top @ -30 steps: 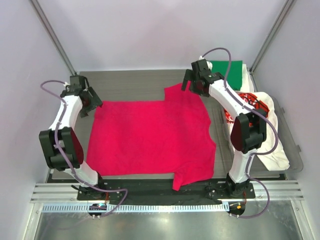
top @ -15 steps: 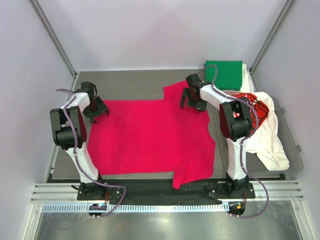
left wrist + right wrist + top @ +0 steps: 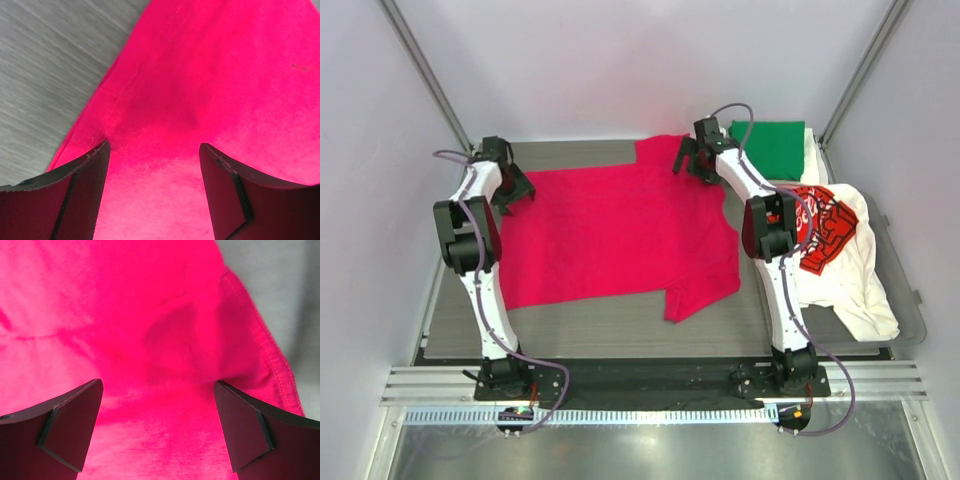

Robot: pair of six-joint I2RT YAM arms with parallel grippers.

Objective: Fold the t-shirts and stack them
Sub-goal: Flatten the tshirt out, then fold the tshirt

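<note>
The magenta-red t-shirt [image 3: 610, 230] lies spread flat across the grey table, with one sleeve at the far edge and one pointing toward the near side. My left gripper [image 3: 510, 187] is over the shirt's far left corner. In the left wrist view it [image 3: 155, 147] is open, with the cloth [image 3: 210, 75] and its hem below. My right gripper [image 3: 690, 160] is over the far right sleeve area. In the right wrist view it [image 3: 159, 382] is open above the cloth [image 3: 100, 315]. A folded green t-shirt [image 3: 770, 148] lies at the far right. A white t-shirt with a red-black print [image 3: 830, 230] lies crumpled at the right.
The green and white shirts rest on a clear tray [image 3: 912, 300] along the table's right side. Bare grey table [image 3: 620, 320] shows between the shirt and the arm bases. Metal frame posts stand at the far corners.
Both grippers have moved toward the far edge. The magenta shirt has slid away with them, so more bare table shows along the near side.
</note>
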